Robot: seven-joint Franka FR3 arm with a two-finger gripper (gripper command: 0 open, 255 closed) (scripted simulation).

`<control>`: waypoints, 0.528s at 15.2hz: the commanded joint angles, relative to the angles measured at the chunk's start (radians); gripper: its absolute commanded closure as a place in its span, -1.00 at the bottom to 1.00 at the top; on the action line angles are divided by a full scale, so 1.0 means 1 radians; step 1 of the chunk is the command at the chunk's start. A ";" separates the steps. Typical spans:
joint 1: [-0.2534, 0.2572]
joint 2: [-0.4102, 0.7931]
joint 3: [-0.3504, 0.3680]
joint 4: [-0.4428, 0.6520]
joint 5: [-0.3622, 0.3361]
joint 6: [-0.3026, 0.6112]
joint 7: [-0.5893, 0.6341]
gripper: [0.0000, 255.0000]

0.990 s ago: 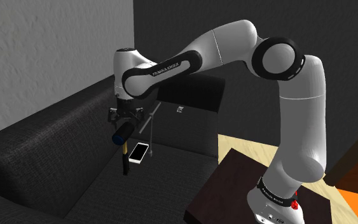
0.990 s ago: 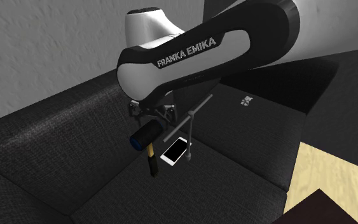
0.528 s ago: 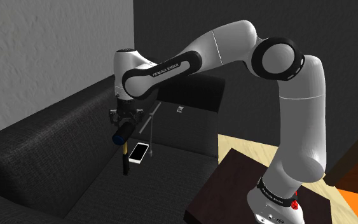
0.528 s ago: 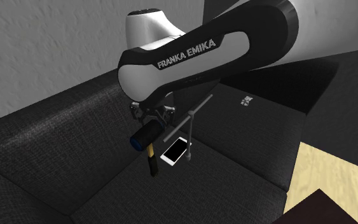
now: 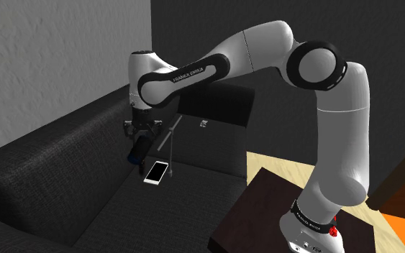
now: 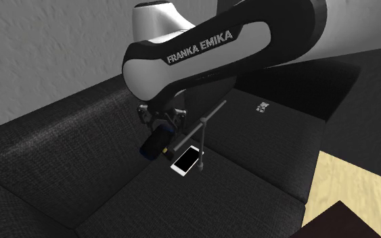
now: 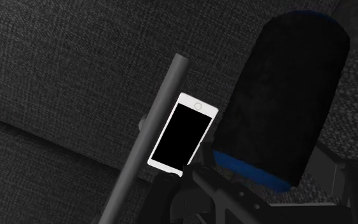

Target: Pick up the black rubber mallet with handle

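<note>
The mallet (image 6: 156, 144) has come up. A second ago its handle hung straight down under the head, tip at the sofa (image 6: 60, 182) seat next to the white phone (image 6: 187, 160). Now that patch of cushion lies bare, and the black head with its blue end rims rides higher and tipped, one end pointing down toward 7 o'clock in the second exterior view. The jaws are clamped on it just under the arm (image 6: 202, 54); I judge the grip sound, since the tool rose with the hand. So the lift looks as good as made, though the head having swung round suggests it turned a little in the grip.

Room is tight on one side. A slanted grey rod (image 6: 209, 118) stands just beside the head at 3 o'clock, and the phone lies near it at 4 o'clock on the seat. The backrest (image 6: 53, 118) rises at 10 o'clock, well apart. A small white scrap (image 6: 262, 106) lies far off at 2 o'clock. Straight up, toward 12, is the free way; any sideways swing toward the rod could knock it or twist the mallet further.
</note>
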 commanded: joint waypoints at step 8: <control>-0.002 -0.037 0.009 0.071 0.018 -0.106 -0.010 1.00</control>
